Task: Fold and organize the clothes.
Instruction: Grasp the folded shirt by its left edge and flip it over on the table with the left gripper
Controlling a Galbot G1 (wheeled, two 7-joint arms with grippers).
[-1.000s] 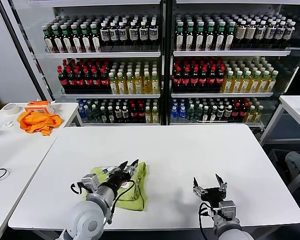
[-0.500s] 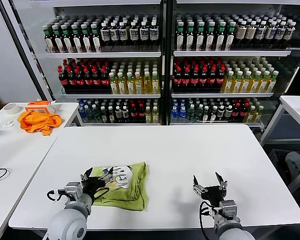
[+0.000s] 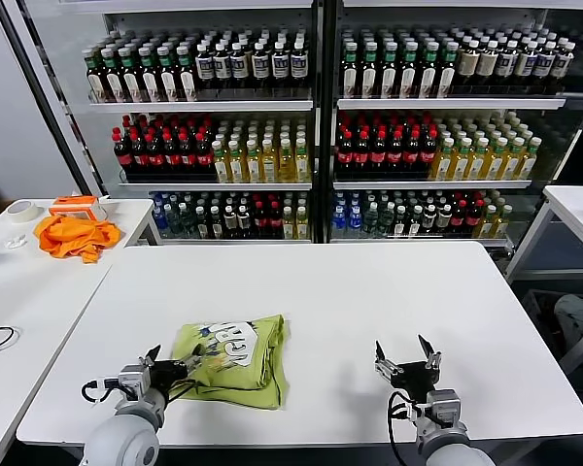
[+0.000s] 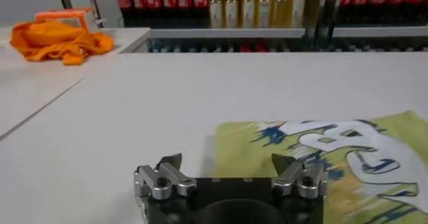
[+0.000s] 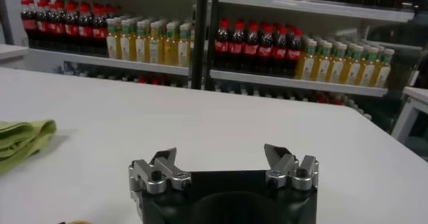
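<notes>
head view | left gripper (image 3: 171, 368) open at t-shirt (image 3: 235, 360) edge | right gripper (image 3: 407, 365) open

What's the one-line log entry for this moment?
left gripper: open, empty, at T-shirt's left edge | right gripper: open, idle, near table edge | T-shirt: folded, graphic up, on table

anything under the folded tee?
Only the white table shows around the T-shirt. It lies flat, graphic up; whatever its folded layers cover is hidden. Left tool open at its edge, holding nothing.

Mock shop or lab, glass-fronted drinks fridges (image 3: 311, 126) stocked with bottles (image 3: 379, 146), plain white tables (image 3: 389, 291)
</notes>
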